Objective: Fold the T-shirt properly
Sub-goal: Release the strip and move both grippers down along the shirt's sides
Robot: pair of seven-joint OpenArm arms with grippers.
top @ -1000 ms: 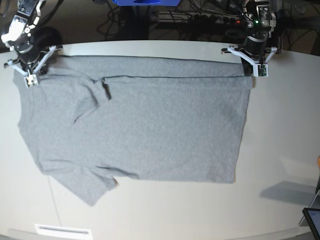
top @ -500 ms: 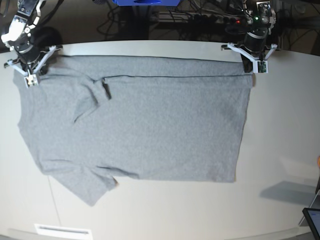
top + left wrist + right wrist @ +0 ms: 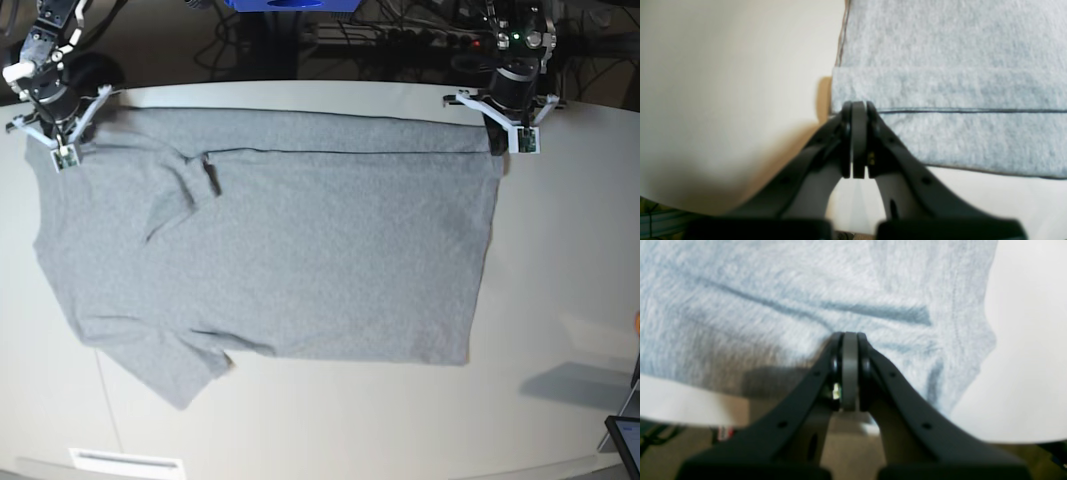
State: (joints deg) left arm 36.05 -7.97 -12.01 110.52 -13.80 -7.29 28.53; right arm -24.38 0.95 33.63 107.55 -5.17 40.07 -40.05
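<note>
Pale rounded worktop [image 3: 560,300] carried heather-grey short-sleeved cotton T-shirt [image 3: 290,260], spread flat, far edge folded over. Fabric looked light, limp, drapey; best taken at far corners. Left gripper [image 3: 853,110] and right gripper [image 3: 850,338]: jaws pressed together, T-shirt's far corners pinched.

No readable text, label, brand, number or sign is showing anywhere: the T-shirt [image 3: 270,250] is lying plain grey side up, and the table [image 3: 560,260] is bearing no legible marking.
</note>
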